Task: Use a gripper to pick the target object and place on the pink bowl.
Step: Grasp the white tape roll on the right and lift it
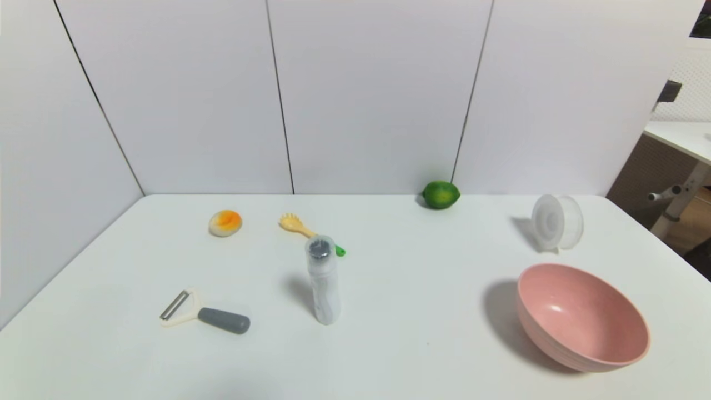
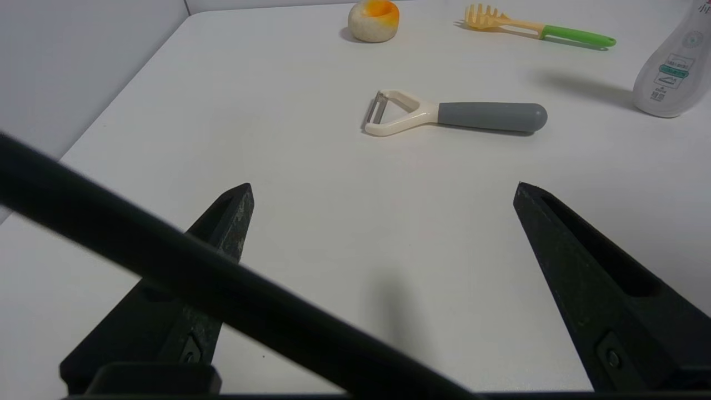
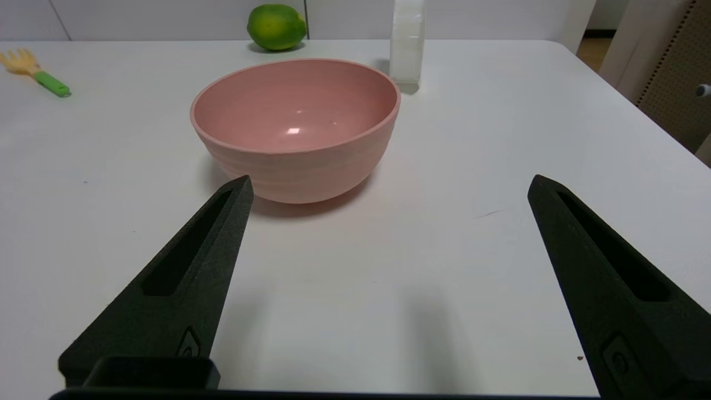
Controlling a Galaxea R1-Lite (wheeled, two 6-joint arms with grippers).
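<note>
Both my end effectors are open — right end effector (image 3: pixel 389 186) low in frame, pink bowl (image 3: pixel 295 129) and round container (image 3: pixel 407 41) above; left end effector (image 2: pixel 383 191) holds nothing.

The translucent white container (image 1: pixel 556 222) lies on its side (lid on) just behind the upright pink bowl (image 1: pixel 583 319).

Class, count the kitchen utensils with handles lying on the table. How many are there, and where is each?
2. The peeler lies near the front left; the pasta fork lies farther back, partly hidden behind the slim bottle.

White table (image 1: pixel 389 344) bears pink bowl (image 1: pixel 583 316), container (image 1: pixel 557 222), peeler (image 1: pixel 204 315).
</note>
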